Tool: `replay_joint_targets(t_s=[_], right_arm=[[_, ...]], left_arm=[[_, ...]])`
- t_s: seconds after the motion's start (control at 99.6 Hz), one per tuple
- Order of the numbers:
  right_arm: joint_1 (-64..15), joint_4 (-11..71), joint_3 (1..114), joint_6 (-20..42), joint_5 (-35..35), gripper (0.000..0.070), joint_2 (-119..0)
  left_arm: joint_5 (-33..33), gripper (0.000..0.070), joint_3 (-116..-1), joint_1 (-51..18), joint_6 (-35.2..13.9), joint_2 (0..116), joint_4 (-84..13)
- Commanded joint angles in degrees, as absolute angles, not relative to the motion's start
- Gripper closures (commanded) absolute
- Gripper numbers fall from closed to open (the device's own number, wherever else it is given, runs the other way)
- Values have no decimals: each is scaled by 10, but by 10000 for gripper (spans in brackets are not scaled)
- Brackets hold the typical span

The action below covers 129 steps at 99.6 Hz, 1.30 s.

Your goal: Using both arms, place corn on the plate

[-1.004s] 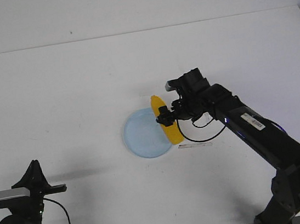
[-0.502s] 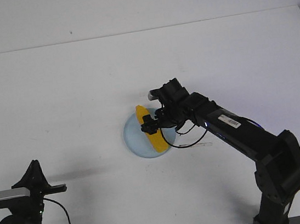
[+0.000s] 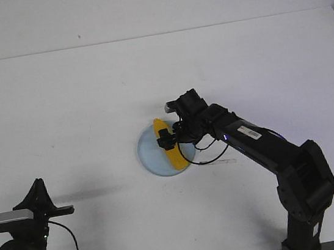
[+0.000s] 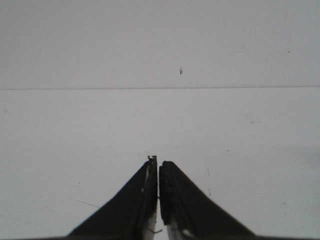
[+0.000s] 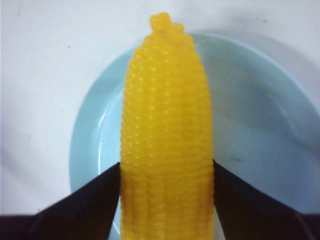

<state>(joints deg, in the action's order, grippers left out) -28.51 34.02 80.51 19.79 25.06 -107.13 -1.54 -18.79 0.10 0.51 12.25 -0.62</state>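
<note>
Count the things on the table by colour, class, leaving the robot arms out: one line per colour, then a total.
Yellow: 1, the corn
Pale blue: 1, the plate
Clear or whitish: 1, a small flat strip lying beside the plate
Total: 3

Front overview (wrist views close)

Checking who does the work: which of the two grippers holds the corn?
The right gripper, clamped on the corn above the plate; the left gripper is shut and empty.
</note>
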Motion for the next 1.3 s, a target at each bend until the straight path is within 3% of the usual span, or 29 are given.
replay_joint_targets(t_s=[0.0,0.392,0.512,0.572,0.703,0.864,1.085,1.275,1.286], right_arm=[[-291,336,814,194,250,225,-1081],[-277,257,814,189,249,226,-1023],[-277,260,814,145,200,236,-983],[-277,274,814,98,157,331,-963],[-278,304,813,-11,48,699,-930],[-266,291,778,-45,0,700,-887],[-218,218,641,-45,-1,700,-775],[-139,103,484,-43,4,700,-636],[-85,25,406,-45,-1,700,-556]], left_arm=[[-15,699,-189,1,9,121,1],[-15,699,-189,1,9,121,1],[-15,699,-189,1,8,121,1],[-15,699,-189,1,9,121,1],[-15,699,-189,1,9,121,1],[-15,699,-189,1,9,121,1],[-15,699,-189,1,9,121,1],[-15,699,-189,1,9,121,1],[-15,699,-189,1,9,121,1]])
